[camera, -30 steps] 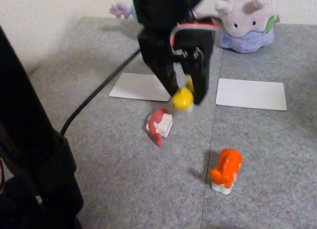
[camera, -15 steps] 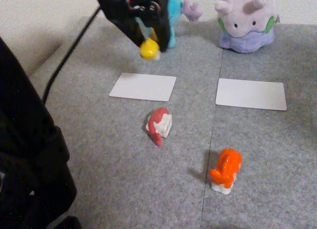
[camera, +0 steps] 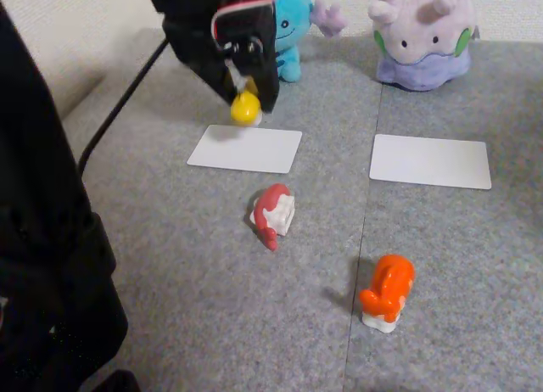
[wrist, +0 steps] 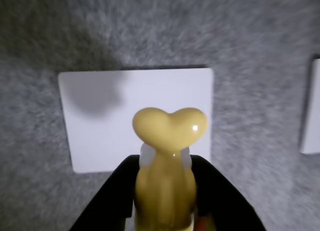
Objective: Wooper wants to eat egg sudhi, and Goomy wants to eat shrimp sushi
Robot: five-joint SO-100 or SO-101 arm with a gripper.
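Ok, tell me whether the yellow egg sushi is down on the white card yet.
Not yet. The egg sushi hangs clamped in the gripper above the card.

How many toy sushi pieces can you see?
3. The yellow egg sushi is held up in the end effector above the left white card. The red-and-white piece lies mid-mat. The orange shrimp sushi stands front right.

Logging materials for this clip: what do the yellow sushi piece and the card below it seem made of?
Egg sushi: looks like hard glossy plastic, given the sharp highlight on its tail. White card: flat, matte, thin-edged, probably paper or thin plastic sheet; hard to say which.
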